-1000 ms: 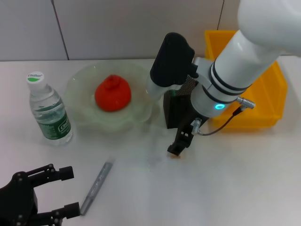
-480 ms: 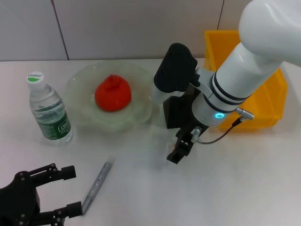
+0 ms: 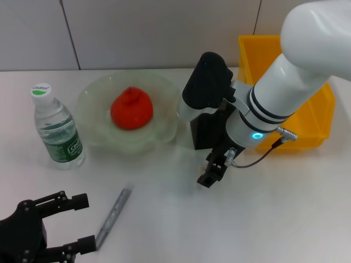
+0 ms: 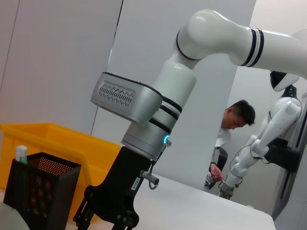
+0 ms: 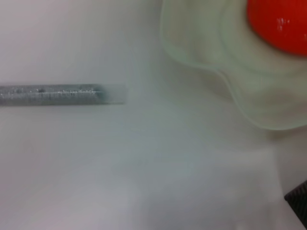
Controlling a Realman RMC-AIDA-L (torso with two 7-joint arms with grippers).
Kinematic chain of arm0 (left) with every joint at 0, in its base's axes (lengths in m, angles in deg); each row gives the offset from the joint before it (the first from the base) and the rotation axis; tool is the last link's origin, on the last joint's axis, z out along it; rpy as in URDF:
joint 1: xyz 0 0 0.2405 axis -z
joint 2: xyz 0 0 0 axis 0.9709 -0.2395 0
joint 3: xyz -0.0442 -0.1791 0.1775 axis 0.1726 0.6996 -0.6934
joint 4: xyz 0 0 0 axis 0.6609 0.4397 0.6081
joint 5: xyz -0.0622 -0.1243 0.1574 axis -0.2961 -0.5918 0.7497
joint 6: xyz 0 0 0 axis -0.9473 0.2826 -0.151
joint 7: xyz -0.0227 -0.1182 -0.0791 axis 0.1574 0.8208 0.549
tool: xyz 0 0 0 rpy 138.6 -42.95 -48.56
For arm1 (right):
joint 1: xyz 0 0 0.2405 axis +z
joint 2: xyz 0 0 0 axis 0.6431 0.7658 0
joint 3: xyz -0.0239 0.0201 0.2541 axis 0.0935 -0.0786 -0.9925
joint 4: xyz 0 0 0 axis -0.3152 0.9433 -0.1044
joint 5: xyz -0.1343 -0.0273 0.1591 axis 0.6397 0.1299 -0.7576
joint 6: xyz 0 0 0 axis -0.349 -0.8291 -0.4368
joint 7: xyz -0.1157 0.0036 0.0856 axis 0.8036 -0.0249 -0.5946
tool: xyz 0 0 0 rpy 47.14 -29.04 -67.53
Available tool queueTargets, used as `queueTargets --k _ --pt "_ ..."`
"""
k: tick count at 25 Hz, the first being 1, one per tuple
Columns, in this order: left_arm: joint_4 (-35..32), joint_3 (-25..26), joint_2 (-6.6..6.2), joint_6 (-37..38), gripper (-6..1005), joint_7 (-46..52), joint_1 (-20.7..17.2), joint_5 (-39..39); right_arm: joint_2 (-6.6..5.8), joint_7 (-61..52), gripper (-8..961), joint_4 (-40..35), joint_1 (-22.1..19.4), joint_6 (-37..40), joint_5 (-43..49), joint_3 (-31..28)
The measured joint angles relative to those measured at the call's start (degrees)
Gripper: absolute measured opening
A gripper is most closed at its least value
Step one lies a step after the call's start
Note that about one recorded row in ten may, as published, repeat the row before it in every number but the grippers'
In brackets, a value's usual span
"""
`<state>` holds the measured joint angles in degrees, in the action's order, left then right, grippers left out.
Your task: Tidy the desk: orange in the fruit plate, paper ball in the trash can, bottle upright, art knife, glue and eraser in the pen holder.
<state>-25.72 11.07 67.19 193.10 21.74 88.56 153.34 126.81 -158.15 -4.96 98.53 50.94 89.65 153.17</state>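
We are looking down on a white bench (image 3: 274, 219); our right tool (image 3: 209, 174) is hanging just above the bench surface in front of the pen holder (image 3: 205, 131), and we cannot tell whether its fingers are open or closed, nor whether anything is sitting between them; our left tool (image 3: 63, 224) is hanging above the near left corner of the bench with its fingers spread apart and nothing between them. The orange (image 3: 131, 108) is sitting in the fruit plate (image 3: 93, 134), which is standing at the back of the bench, just to the left of the pen holder; the bottle (image 3: 56, 129) is standing upright to the left of the fruit plate, its cap on top. The art knife (image 3: 113, 216) is lying flat on the bench near the left tool, its clear end pointing toward the fruit plate; the right wrist view is showing it well apart from the plate's rim. The trash can (image 3: 312, 118) is standing at the back right, behind our right arm; the left wrist view is showing a white-tipped stick, likely the glue (image 4: 21, 154), poking up out of the pen holder. The eraser is partly hidden from us.
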Motion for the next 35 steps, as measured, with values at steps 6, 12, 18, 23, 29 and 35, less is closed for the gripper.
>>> queueTargets --k 6,12,18,23,29,35 --pt "-0.02 0.0 0.0 0.0 809 0.0 -0.09 0.0 0.03 0.64 605 0.18 -0.24 -0.34 -1.0 0.05" --pt "-0.02 -0.04 0.0 0.0 809 0.02 -0.05 0.0 0.07 0.92 587 0.96 -0.32 -0.69 -1.45 0.56" --pt "-0.02 0.0 0.0 0.01 809 0.04 -0.19 0.0 0.1 0.92 558 1.42 -0.42 -1.38 -1.47 0.62" --pt "-0.02 0.0 0.01 0.3 809 0.05 -0.21 0.0 0.1 0.93 533 2.57 0.13 -1.38 -1.99 0.69" --pt "-0.02 0.0 0.0 0.38 809 0.05 -0.15 -0.01 0.1 0.92 480 2.45 0.19 -1.39 -2.23 0.71" --pt "-0.02 0.0 -0.16 0.45 809 0.05 -0.38 -0.01 -0.43 -2.03 395 -10.24 -3.59 5.33 -1.12 0.09"
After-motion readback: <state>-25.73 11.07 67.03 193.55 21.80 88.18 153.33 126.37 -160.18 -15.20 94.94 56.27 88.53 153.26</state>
